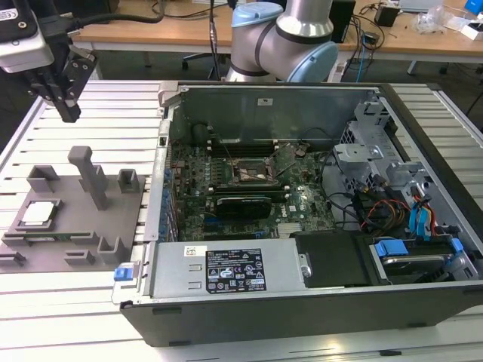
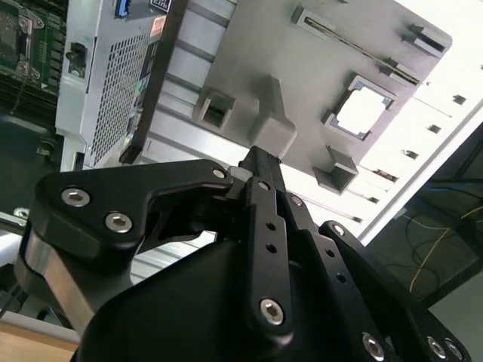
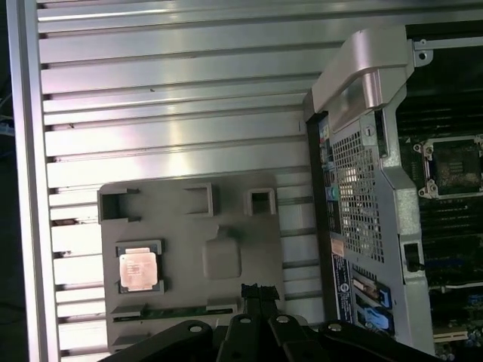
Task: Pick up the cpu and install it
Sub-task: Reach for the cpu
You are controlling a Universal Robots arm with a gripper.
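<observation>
In the exterior view the end effector (image 1: 69, 113) runs out past the picture's upper corner, so its mount is unseen. The arm (image 1: 290, 34) behind the computer case (image 1: 302, 309) is cut off by the top edge, and the case loses its front corner to the right edge. The cpu (image 1: 39, 213) on the grey fixture plate (image 1: 79, 226) is too small for any markings to show, and in the second wrist view glare bleaches its top. The motherboard socket (image 1: 253, 172) is too small to tell how its latch stands. In the first wrist view the end effector's dark body covers one edge of the plate, and the socket is clipped by the frame.
</observation>
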